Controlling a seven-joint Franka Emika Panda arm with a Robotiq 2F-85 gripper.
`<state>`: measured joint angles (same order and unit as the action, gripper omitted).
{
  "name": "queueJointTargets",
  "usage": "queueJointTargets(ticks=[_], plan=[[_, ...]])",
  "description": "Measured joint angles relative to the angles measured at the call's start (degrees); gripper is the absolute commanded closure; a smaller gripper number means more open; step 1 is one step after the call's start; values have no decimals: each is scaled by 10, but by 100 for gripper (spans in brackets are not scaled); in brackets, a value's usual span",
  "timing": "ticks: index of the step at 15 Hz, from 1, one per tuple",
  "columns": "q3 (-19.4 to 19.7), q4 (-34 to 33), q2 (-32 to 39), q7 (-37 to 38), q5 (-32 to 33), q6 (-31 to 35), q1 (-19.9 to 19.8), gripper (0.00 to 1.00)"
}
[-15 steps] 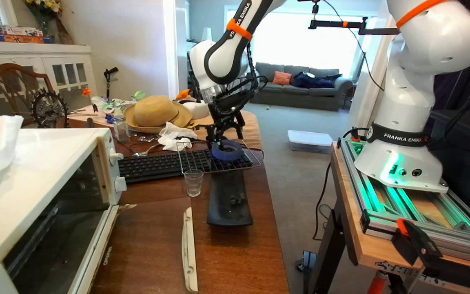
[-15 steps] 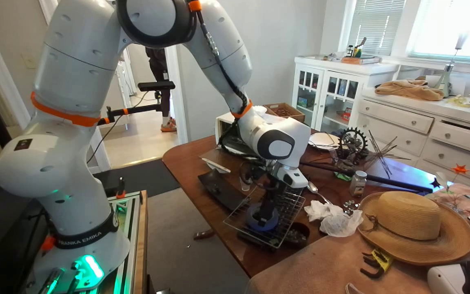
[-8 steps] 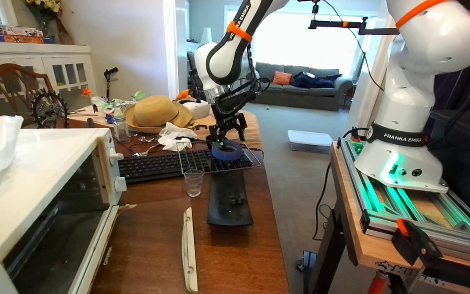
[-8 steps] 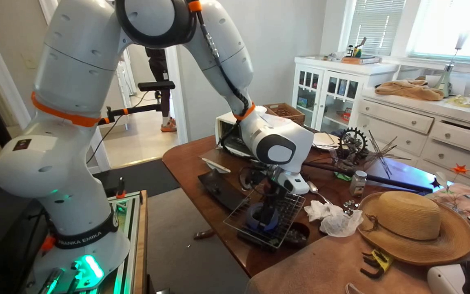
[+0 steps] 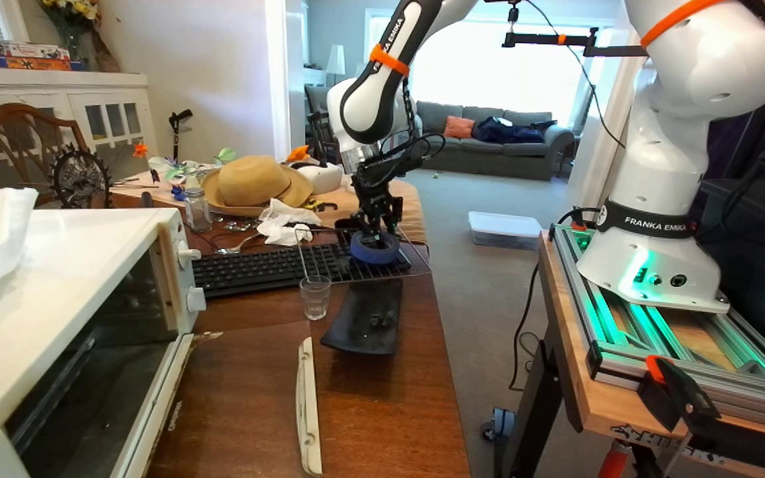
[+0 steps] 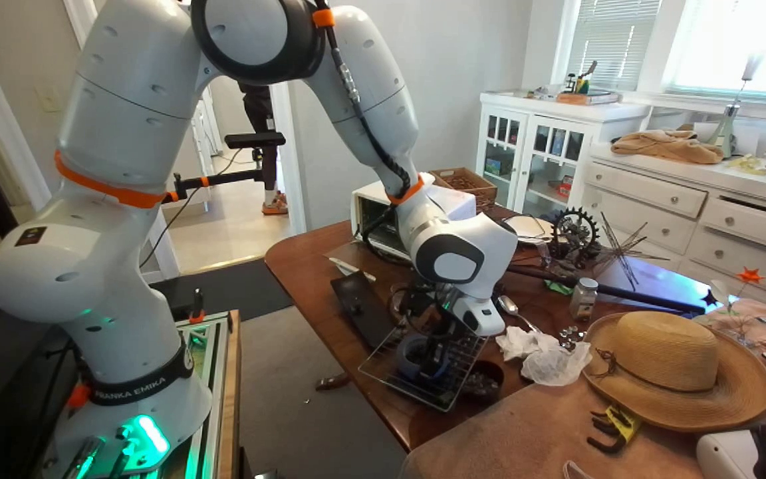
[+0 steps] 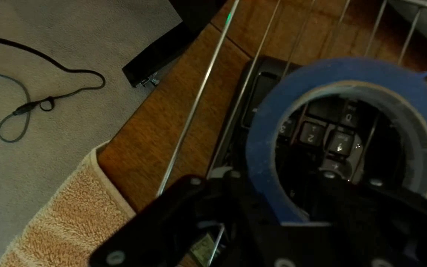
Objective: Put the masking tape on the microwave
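Masking tape [image 5: 374,255], flat blue ring-shaped roll: lay on silvery wire rack [image 7: 197,99].
Seemed light, stiff; best pinched across wall, straddled by part-spread black claw [image 7: 289,207]; couldn't tell if gripped.

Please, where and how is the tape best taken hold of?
The tape is best pinched, I think, across one side of its wall, from above: it looks roughly flat, its open centre faces up, leaving room inside, and the rack lies beneath.
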<state>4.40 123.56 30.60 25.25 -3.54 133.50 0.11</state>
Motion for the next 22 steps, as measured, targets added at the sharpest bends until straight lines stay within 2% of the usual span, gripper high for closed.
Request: queueJointTargets(ticks=[1, 2, 4, 8, 13, 15, 17, 20, 21, 22], plan=[[0, 1, 0, -3, -3, 0, -1, 99], [0, 1, 0, -5, -4, 0, -1, 95], [0, 3, -6, -5, -4, 0, 2, 95], [6, 17, -42, 8, 7, -3, 25, 95], [7, 10, -113, 52, 67, -83, 66, 95], [-2, -7, -132, 57, 94, -117, 79, 95], [-19, -32, -140, 54, 111, -123, 90, 95], [-48, -82, -151, 25, 93, -127, 95, 95], [-55, -103, -154, -6, 72, -144, 91, 79], [-56, -115, -157, -14, 67, -151, 90, 79]])
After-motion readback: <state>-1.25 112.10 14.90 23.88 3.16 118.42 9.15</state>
